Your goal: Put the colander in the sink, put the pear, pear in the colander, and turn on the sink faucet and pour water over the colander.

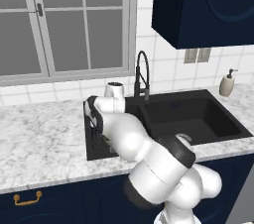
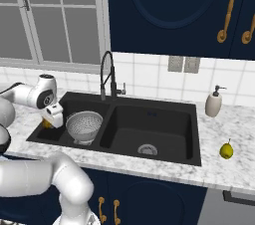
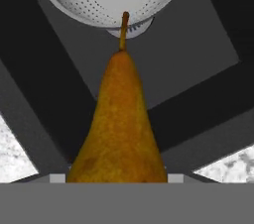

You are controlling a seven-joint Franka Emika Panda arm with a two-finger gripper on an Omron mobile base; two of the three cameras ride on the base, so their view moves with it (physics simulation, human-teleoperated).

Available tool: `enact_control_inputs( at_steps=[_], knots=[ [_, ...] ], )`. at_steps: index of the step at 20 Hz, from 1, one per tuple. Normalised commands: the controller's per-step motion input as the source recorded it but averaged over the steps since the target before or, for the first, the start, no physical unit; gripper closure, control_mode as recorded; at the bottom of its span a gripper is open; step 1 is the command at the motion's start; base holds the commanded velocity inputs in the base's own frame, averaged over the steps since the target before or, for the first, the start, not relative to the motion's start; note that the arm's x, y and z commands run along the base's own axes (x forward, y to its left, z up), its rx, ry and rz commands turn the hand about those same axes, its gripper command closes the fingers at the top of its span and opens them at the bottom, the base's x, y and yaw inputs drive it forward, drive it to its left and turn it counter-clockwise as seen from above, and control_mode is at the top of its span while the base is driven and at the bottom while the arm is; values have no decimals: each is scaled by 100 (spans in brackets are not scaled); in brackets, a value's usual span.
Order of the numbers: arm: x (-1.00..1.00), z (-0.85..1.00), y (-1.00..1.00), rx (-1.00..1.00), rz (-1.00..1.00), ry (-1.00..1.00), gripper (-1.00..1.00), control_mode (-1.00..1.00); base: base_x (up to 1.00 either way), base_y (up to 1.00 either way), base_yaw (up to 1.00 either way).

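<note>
A brownish-orange pear, speckled and tapering to a thin stem, sits gripped between the fingers above the sink's left basin, at nine o'clock of the perforated silver colander. The yellow-green pear rests on the white marbled surface under navy cabinets.

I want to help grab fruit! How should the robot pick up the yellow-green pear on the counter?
The yellow-green pear stands upright on the marble counter, stem up and nothing close around it. Best guess: come straight down from above and pinch the wide lower belly from two sides, since the narrow top would probably slip.
</note>
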Motion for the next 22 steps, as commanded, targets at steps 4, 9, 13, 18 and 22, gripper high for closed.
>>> enact_control_inputs(
  at_steps=[4,9,13,18,22],
  knots=[
    [46,1,-85,7,13,0,100,-100,0,0,0],
    [43,-6,-48,0,8,0,100,-100,0,0,0],
    [46,-30,-11,-2,3,0,100,-100,0,0,0],
    [38,-40,0,-5,1,-1,100,-100,0,0,0],
    [42,-30,0,-2,0,0,100,-100,0,0,0]
  ],
)
